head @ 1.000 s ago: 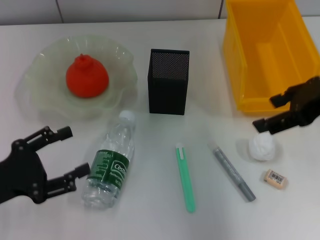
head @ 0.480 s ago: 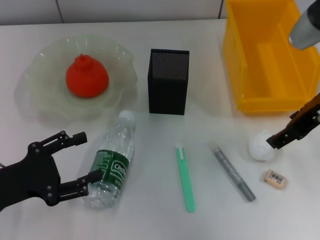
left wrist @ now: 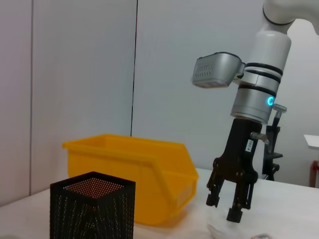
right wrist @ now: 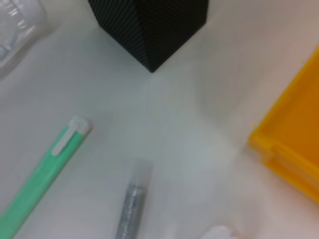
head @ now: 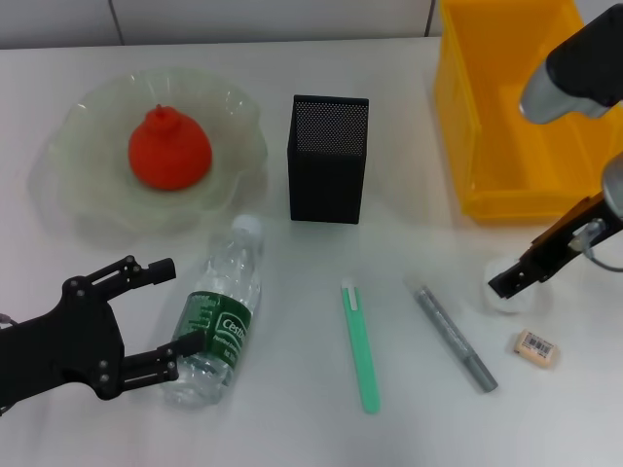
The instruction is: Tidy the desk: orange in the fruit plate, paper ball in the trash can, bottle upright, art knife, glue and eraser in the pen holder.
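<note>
The orange (head: pixel 170 148) lies in the fruit plate (head: pixel 68 131). The bottle (head: pixel 216 316) lies on its side on the desk (head: pixel 292 409). My left gripper (head: pixel 181 304) is open at the bottle's left side, and its lower finger is above the bottle's base end. My right gripper (head: pixel 506 284) is open and points down right over the paper ball (head: pixel 514 300); it also shows in the left wrist view (left wrist: pixel 224 208). The art knife (head: pixel 359 345), the glue (head: pixel 456 336) and the eraser (head: pixel 536 347) lie on the desk. The pen holder (head: pixel 328 158) and the trash can (head: pixel 526 107) stand behind them.
The right wrist view shows the pen holder (right wrist: pixel 149 25), the art knife (right wrist: pixel 45 174), the glue (right wrist: pixel 130 199), a trash can corner (right wrist: pixel 294 149) and the bottle's edge (right wrist: pixel 15 25). The left wrist view shows the pen holder (left wrist: pixel 92 209) and the trash can (left wrist: pixel 144 174).
My left gripper has moved right up to the bottle. My right gripper has swung from the trash can's front edge down to the paper ball.
</note>
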Controlling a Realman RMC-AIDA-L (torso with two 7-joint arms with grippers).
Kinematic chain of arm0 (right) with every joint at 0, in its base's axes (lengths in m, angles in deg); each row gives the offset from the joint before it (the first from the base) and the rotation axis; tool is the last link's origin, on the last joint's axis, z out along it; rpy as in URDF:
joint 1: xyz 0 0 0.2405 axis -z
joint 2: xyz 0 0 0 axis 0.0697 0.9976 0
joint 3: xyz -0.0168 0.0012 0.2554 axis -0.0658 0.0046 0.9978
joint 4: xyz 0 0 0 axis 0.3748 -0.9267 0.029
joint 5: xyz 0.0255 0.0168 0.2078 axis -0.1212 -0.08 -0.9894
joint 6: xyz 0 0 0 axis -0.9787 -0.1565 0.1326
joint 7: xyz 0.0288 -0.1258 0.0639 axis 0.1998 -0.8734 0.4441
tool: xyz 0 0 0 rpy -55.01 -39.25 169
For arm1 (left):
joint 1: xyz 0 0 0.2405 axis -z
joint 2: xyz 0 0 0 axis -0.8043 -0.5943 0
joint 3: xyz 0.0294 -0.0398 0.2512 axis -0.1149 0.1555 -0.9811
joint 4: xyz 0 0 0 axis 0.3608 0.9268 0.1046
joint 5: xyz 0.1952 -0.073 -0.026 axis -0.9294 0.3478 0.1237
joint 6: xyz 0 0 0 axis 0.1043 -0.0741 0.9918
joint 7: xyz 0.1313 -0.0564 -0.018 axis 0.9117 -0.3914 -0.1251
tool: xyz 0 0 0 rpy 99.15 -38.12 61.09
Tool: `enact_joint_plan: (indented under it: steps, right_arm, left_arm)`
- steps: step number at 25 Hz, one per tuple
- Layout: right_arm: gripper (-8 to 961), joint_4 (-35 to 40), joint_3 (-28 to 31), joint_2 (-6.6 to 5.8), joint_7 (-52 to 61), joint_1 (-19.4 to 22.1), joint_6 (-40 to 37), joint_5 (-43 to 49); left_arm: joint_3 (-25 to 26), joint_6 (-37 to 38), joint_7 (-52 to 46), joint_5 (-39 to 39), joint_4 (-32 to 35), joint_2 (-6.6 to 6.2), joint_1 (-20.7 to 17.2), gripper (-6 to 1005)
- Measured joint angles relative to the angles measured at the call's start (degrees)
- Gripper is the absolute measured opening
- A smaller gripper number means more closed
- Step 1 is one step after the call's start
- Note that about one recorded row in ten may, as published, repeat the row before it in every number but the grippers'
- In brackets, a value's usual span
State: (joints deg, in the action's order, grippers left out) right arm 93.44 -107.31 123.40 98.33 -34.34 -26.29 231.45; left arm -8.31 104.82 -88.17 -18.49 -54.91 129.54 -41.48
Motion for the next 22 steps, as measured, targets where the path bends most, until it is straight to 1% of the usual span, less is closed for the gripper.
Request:
enact_joint_plan:
  steps: [6, 10, 13, 15, 17, 19, 22]
  right_arm:
    - [830, -5.02, -0.65, -0.16, -0.23, -1.22, 2.15, -0.68]
    - [742, -8.58, -0.81, -0.18, -0.54, -2.26, 3.21, -0.68]
    - [663, -8.81, -0.89, -0.18, -0.56, -2.31, 3.73, -0.68]
    - [592, -6.11, -0.58, -0.15, -0.54, -1.79, 2.81, -0.72]
    - [521, -1.91, 0.5, -0.12, -0.3, -0.95, 1.34, -1.5]
    - [519, 3.45, 3.04, -0.17, -0.15, -0.09, -0.71, -3.17]
    - [517, 12.08, 8.77, -0.21, -0.23, 0.89, -3.56, -4.86]
  left_arm:
    - [-0.16, -0.94, 0.0, -0.01, -0.23, 0.0, 0.08, 841]
    - [-0.15, -1.07, 0.0, -0.01, -0.23, 0.0, 0.13, 841]
    - [-0.14, -1.21, 0.0, 0.0, -0.23, 0.0, 0.16, 841]
    - [-0.14, -1.24, 0.0, 0.0, -0.23, 0.0, 0.21, 841]
    - [-0.14, -1.25, 0.0, 0.0, -0.22, 0.0, 0.25, 841]
    - [-0.14, -1.25, 0.0, 0.0, -0.22, 0.0, 0.26, 841]
    - [-0.15, -1.25, 0.0, 0.0, -0.22, 0.0, 0.25, 841]
